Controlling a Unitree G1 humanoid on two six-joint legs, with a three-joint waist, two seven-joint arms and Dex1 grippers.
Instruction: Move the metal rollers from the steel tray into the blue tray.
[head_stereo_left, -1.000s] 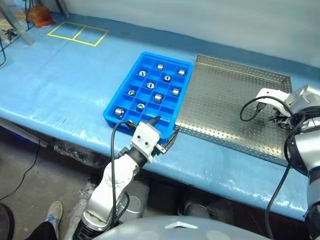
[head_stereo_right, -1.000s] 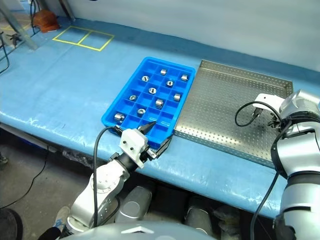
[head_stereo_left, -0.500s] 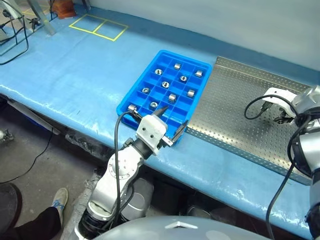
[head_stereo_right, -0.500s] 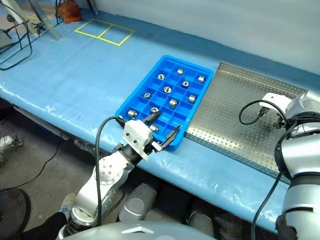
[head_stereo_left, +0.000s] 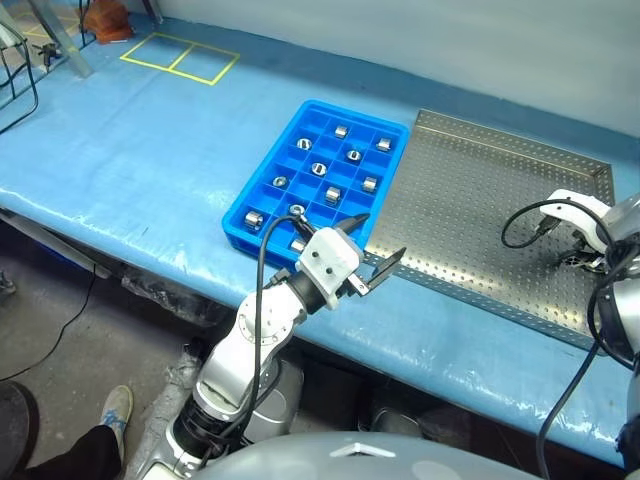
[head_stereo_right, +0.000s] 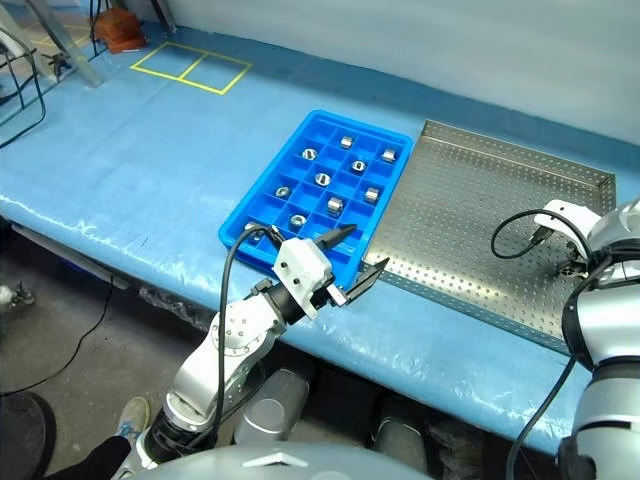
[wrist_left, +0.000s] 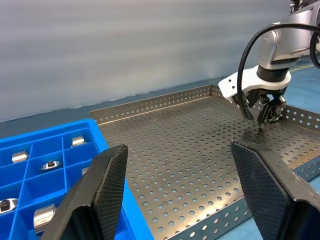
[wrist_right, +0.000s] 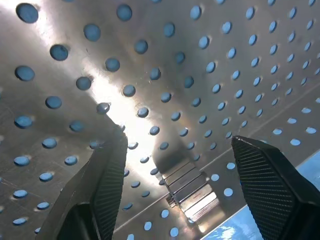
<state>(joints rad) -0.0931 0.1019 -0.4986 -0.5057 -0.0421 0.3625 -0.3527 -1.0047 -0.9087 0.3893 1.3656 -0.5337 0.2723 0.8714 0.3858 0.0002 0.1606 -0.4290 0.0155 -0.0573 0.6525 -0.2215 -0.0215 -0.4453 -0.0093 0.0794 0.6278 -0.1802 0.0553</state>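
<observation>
Yellow tape squares (head_stereo_left: 180, 57) beyond blue tray (head_stereo_left: 262, 190)

head pair: high, looks down and forward, both eyes share blue tray (head_stereo_left: 318, 170) and steel tray (head_stereo_left: 480, 215) | left wrist: low, beyond left gripper (wrist_left: 182, 192), across steel tray to right gripper (wrist_left: 267, 111) | right wrist: very near the perforated base

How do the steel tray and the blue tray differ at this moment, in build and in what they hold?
The steel tray is a wide, flat, perforated metal sheet with a low rim; the blue tray is narrower plastic, split into square compartments. The blue tray holds metal rollers, one per cell in several cells; the steel tray's base shows one. Both lie side by side on the blue table covering.
</observation>
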